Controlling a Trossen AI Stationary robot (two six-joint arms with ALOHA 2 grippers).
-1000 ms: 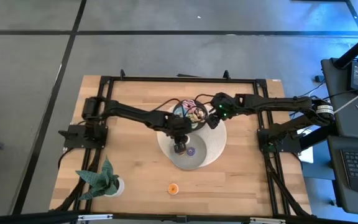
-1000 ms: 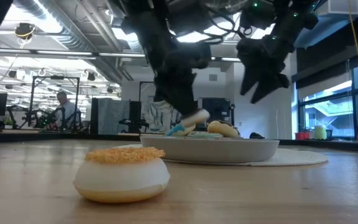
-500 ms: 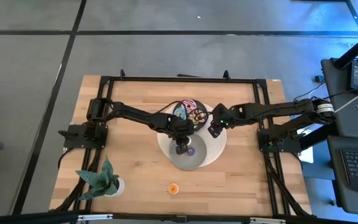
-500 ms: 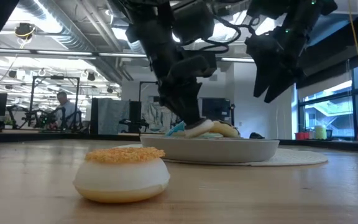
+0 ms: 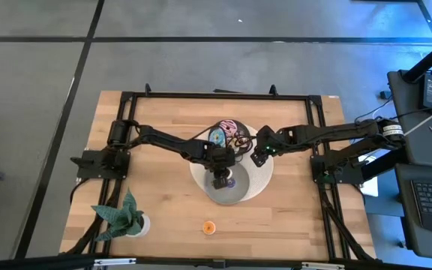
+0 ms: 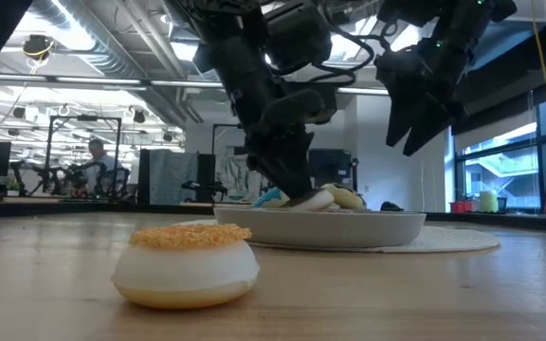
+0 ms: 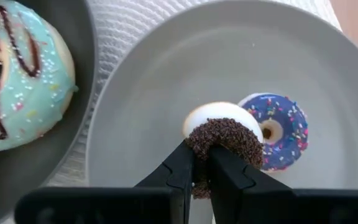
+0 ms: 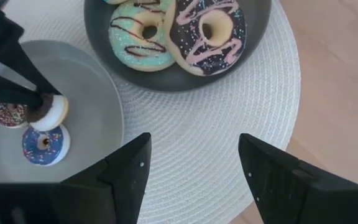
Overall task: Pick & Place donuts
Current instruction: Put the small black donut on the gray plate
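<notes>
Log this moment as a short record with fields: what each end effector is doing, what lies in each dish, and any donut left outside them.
left end effector: shut on the brown mini donut, low over the light grey dish
right end effector: open, empty, above the white woven mat
light grey dish: purple mini donut and, in the right wrist view, one more sprinkled mini
dark dish: green iced donut, chocolate donut with pink icing
stray: orange mini donut on the table

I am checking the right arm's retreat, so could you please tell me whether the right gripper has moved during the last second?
Yes. In the high view the right gripper has moved slightly toward the table's near edge, over the white mat.
</notes>
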